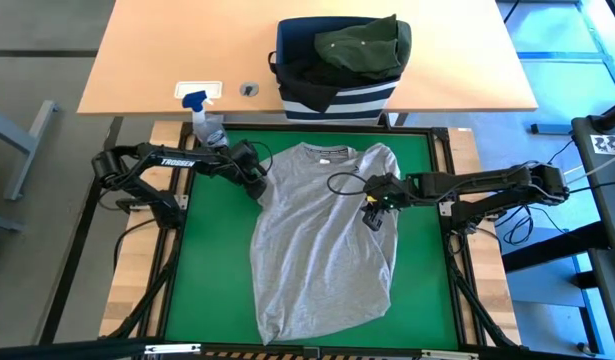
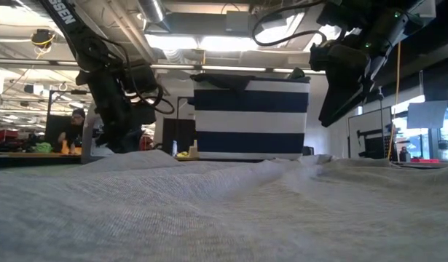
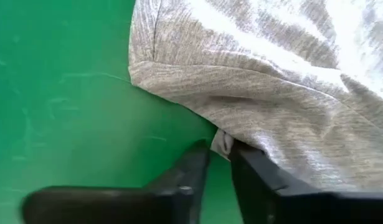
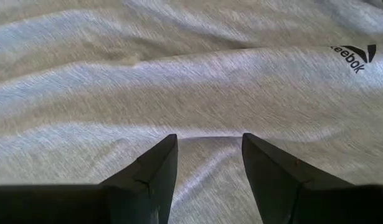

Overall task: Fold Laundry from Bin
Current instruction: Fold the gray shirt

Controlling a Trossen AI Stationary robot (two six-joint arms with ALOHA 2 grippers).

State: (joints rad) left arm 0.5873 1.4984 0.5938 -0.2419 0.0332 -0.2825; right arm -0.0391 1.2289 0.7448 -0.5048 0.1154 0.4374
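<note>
The left gripper (image 3: 220, 155) is set at the sleeve edge of the light grey T-shirt (image 1: 322, 240), its fingers (image 3: 188, 171) drawn nearly together with a small fold of the grey hem pinched between them. In the high view it (image 1: 255, 183) is found at the shirt's upper left corner, over the green mat (image 1: 212, 260).

The right gripper (image 4: 210, 158) is held spread above the shirt's chest, with only flat grey cloth seen between its fingers (image 4: 151, 171); the tips do not touch the fabric. From above it (image 1: 375, 212) is placed over the shirt's right side.

The shirt is spread across the mat, collar toward the bin (image 1: 339, 90). The bin stands on the wooden table (image 1: 167, 50) beyond the mat, with a dark olive garment (image 1: 362, 45) piled over a black one (image 1: 305, 66) that is mostly hidden. In the low view the mat and the left fingertips are blocked by cloth in the foreground.
</note>
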